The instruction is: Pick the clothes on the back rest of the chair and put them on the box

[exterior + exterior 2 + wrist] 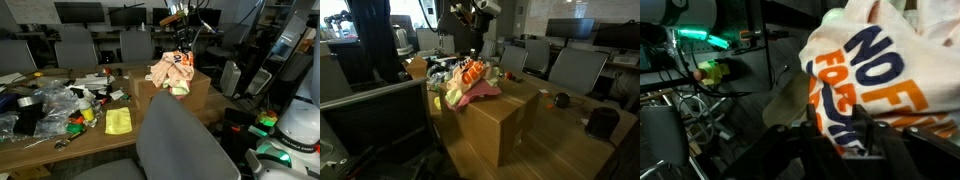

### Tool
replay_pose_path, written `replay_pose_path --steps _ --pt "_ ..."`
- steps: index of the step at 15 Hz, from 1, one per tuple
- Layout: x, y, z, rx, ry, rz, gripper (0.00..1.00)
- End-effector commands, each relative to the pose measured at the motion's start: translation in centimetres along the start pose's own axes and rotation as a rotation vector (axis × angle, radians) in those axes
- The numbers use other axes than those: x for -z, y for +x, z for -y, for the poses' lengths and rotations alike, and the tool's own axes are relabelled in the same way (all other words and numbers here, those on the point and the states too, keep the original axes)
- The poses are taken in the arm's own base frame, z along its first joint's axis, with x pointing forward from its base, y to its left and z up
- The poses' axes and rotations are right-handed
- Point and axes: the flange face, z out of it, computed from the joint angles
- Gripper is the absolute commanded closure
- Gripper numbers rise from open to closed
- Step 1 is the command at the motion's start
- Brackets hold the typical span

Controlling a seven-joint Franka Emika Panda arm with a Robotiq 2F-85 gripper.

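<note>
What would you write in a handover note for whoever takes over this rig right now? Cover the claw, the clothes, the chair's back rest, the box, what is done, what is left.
The claw: just above the clothes, at the pile's top; partly open; whether the fingers are moving cannot be told.
The clothes: heaped on top of the box; the wrist view shows a white garment with orange and blue lettering right under the claw.
The back rest of the chair: bare of clothes.
Done: the clothes are on the box.
Left: probably only to check that the claw is free of fabric and lift it away.
</note>
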Motion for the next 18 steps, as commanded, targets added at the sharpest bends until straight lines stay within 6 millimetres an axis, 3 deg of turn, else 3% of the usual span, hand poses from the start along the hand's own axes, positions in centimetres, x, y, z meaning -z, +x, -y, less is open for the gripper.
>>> replay_pose_path --steps 1,4,5,8,11,18 --pt "0.0 -0.9 1.3 0.076 -0.035 0.050 0.27" --pt "-1.1 -1.3 1.9 0.154 -0.052 0.075 0.03" --pt "-1.5 -1.4 1.9 0.180 -0.064 0.074 0.00" --pt "-3.0 -2.7 1.7 0.344 -0.050 0.053 0.00" --pt "-6.1 -5.3 0.4 0.505 -0.077 0.031 0.00" --pt "-12.2 -10.6 -4.7 0.849 -0.131 -0.075 0.00"
